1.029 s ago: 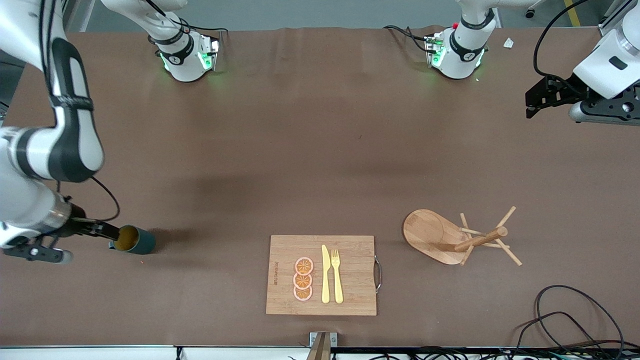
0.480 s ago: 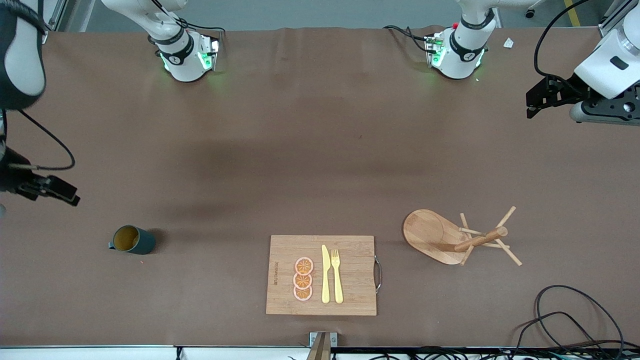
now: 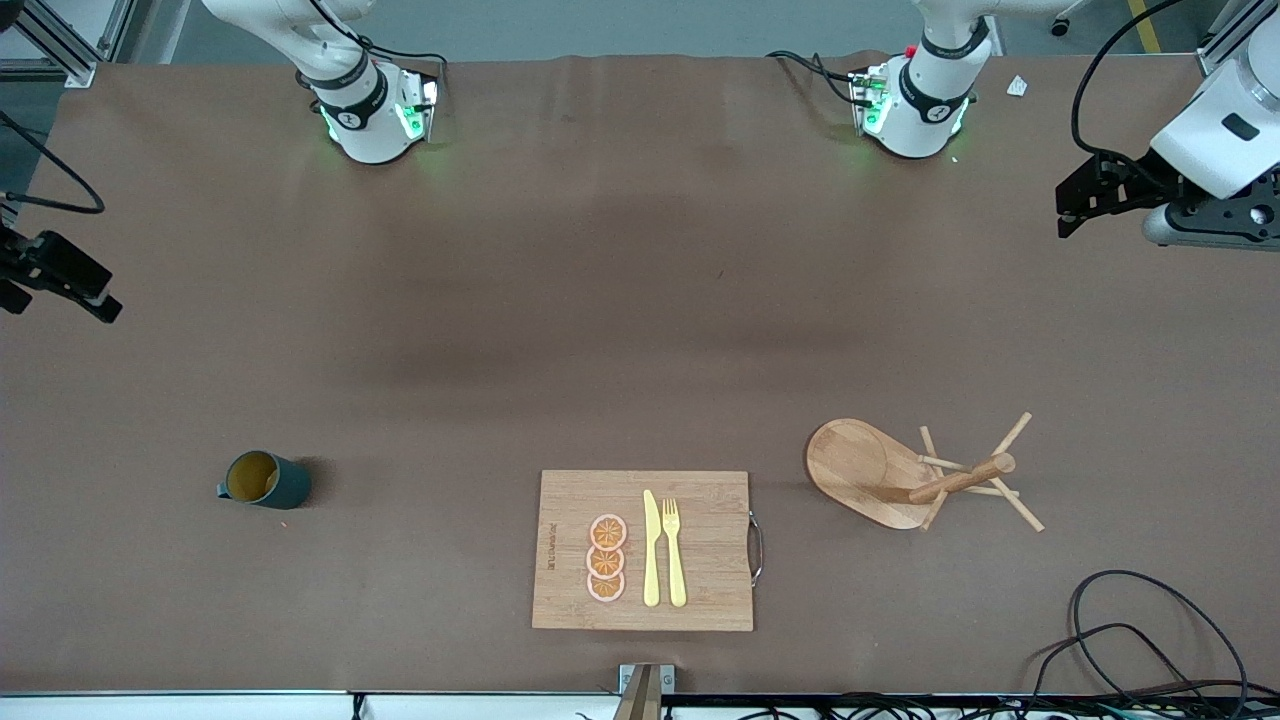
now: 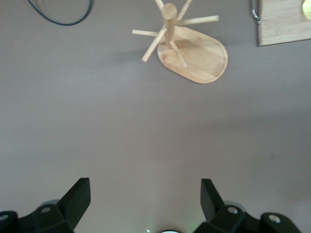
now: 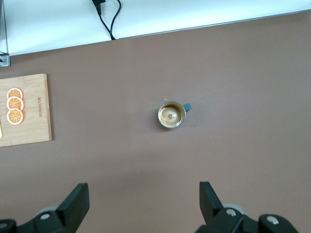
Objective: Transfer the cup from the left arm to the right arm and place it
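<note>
The dark teal cup [image 3: 265, 480] stands upright on the brown table toward the right arm's end, its tan-orange inside showing. It also shows in the right wrist view [image 5: 171, 115], with its handle to one side. My right gripper [image 3: 75, 284] is open and empty, high above the table edge at the right arm's end, well away from the cup; its fingers frame the right wrist view [image 5: 144, 199]. My left gripper [image 3: 1085, 195] is open and empty, held up at the left arm's end; its fingers frame the left wrist view [image 4: 146, 196].
A wooden cutting board [image 3: 700, 600] with orange slices [image 3: 606, 558], a yellow knife [image 3: 650, 548] and fork [image 3: 674, 550] lies near the front edge. A wooden mug tree [image 3: 925, 475] stands toward the left arm's end. Black cables [image 3: 1140, 640] lie at the front corner.
My right gripper let go of the cup and drew up and away toward the table edge. The cup stays standing where it was. The left arm has hardly moved.
</note>
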